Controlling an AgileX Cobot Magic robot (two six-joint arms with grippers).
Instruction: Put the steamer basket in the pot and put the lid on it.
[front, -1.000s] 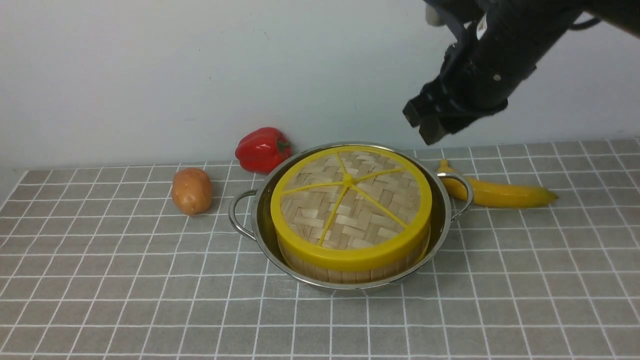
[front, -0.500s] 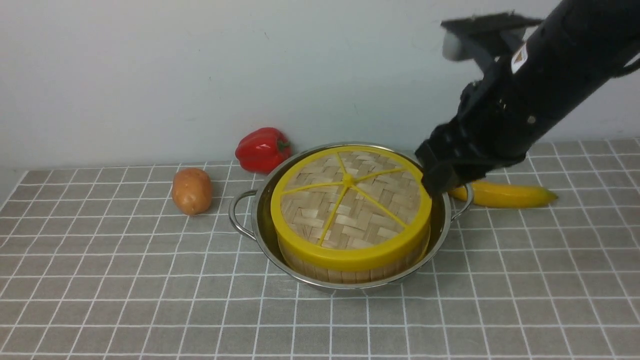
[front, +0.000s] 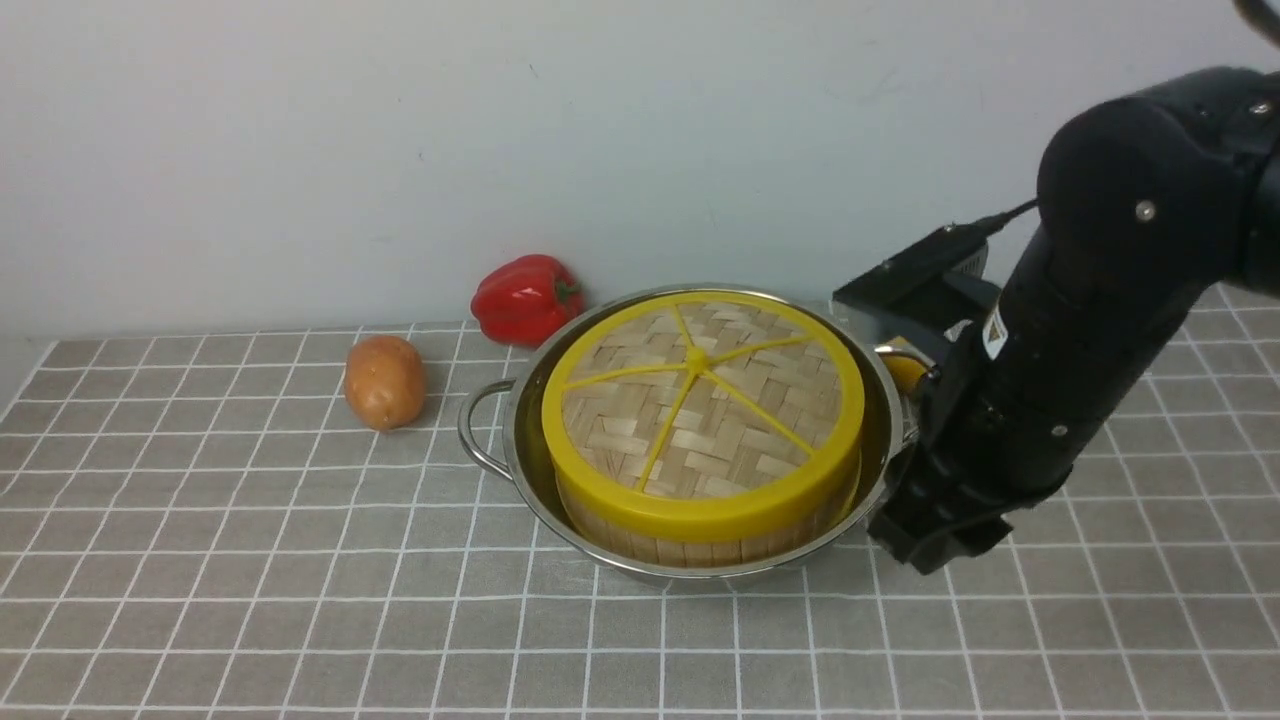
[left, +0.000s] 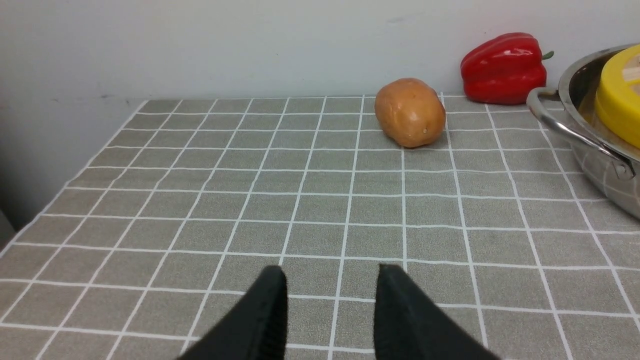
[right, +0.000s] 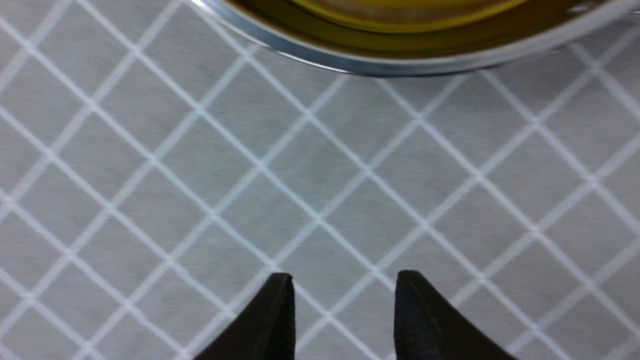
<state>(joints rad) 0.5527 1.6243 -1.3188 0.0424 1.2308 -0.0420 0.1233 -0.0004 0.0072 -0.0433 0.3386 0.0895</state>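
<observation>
Hanging low just to the right of the pot (front: 522, 470), the right gripper (front: 930, 545) is empty, with its fingers apart over the bare cloth (front: 1000, 640). It has come down toward the pot, though its job looks done. The left gripper (left: 330, 310) waits well to the left of the pot, nearer the robot. Its fingers are apart too and hold nothing, likely to keep out of the way.

The basket (front: 700, 548) sits inside the pot. The lid (front: 700, 400) lies flat on top of the basket, so the task looks finished. Left of the pot lies a potato (front: 383, 381). Behind the pot, on its left, a red pepper (front: 527, 298) sits by the wall. A bit of banana (front: 905, 372) peeks out past the pot's right handle.

A second ago the right arm was high up over the far right of the pot. Now it is down low by the pot and hides most of the banana. The pot, basket and lid have not moved.
</observation>
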